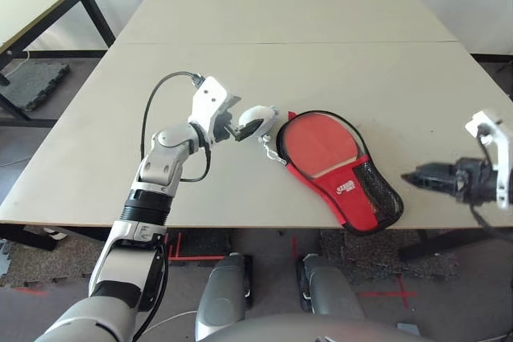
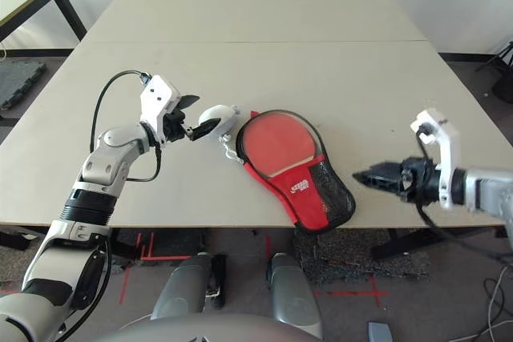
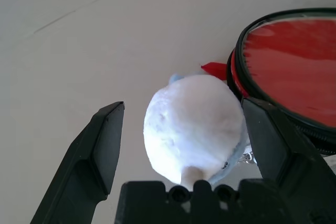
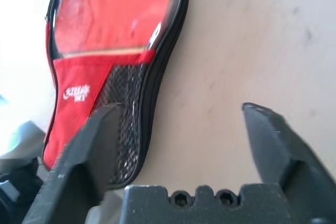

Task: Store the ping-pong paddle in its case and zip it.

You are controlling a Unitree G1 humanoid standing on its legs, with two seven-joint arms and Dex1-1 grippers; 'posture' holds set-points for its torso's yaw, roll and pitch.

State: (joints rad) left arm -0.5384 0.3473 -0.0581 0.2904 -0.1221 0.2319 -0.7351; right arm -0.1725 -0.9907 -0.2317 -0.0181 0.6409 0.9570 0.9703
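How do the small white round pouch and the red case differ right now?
The small whitish round pouch sits between the open fingers of the left gripper; the red fabric paddle-shaped case lies apart from the open right gripper. The pouch is much smaller and plain; the case has black mesh and a white logo. Both rest on the table.

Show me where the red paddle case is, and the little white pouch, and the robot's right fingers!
case (image 1: 357, 198), left eye view, on its red fabric by the white logo.
white pouch (image 3: 191, 129), left wrist view, on its round middle.
right gripper (image 2: 362, 175), right eye view, at its black fingers' tips.
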